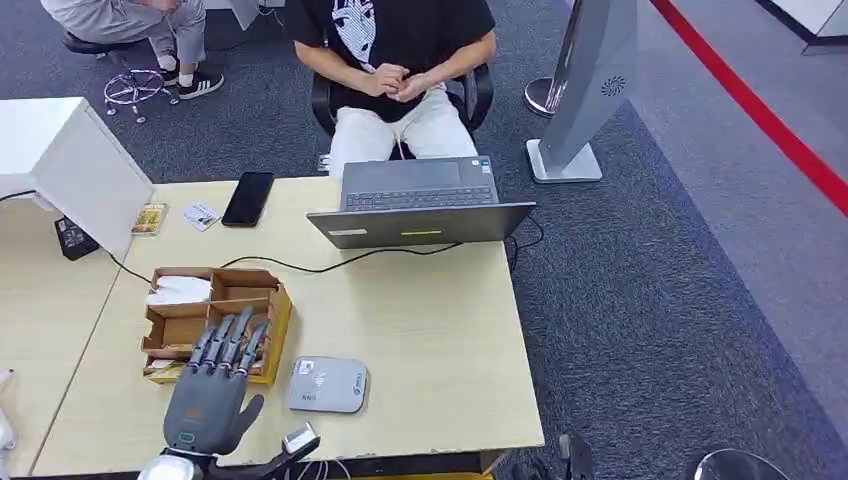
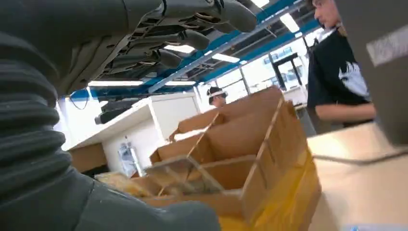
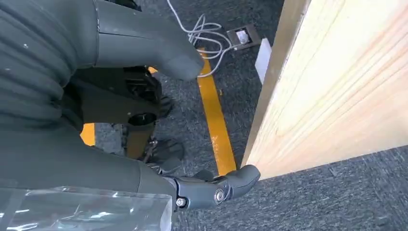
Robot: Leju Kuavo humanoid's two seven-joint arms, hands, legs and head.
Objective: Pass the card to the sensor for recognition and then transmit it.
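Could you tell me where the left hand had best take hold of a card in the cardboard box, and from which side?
Probably from above: the left hand hovers over the cardboard box, whose walls block the sides. Pinch the upper edge of the cards in the near compartment; which way they lie is unclear.

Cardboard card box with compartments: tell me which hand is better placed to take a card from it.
Left. The left hand hovers open with its fingers over the near compartments of the brown cardboard box. The right hand hangs below the edge of the light wooden table, over the carpet.
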